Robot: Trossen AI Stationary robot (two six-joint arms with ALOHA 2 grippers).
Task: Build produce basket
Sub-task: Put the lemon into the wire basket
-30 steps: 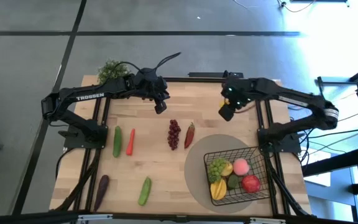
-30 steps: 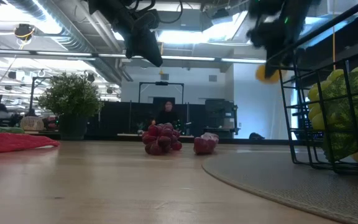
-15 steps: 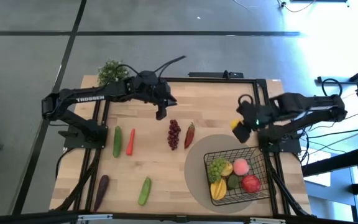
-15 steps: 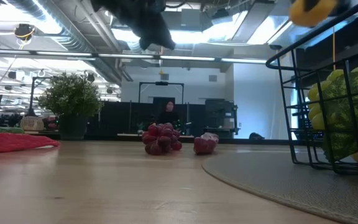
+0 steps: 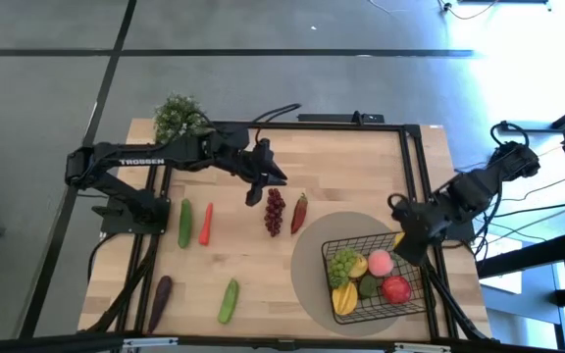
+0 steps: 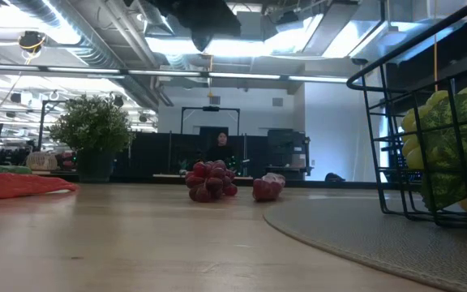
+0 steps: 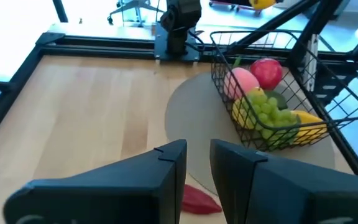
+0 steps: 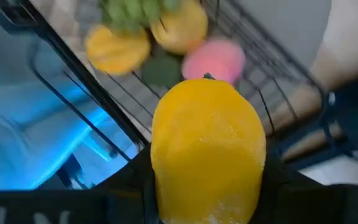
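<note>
The right gripper (image 5: 401,238) has swung to the basket (image 5: 373,267) near the desk's right edge, fingers clamped on a lemon (image 8: 207,149). The left gripper (image 5: 254,194) hangs high above the dark red grapes (image 5: 275,211), fingers slightly apart.

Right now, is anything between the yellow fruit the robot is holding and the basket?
Nothing visible. The right tool grips the smooth yellow lemon just above the rim of the black wire-mesh basket; below it lie only fruits already inside.

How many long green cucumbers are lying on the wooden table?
2. One long green cucumber lies beside the orange carrot on the table's left; the other green cucumber lies nearer the front edge. None seems hidden.
</note>
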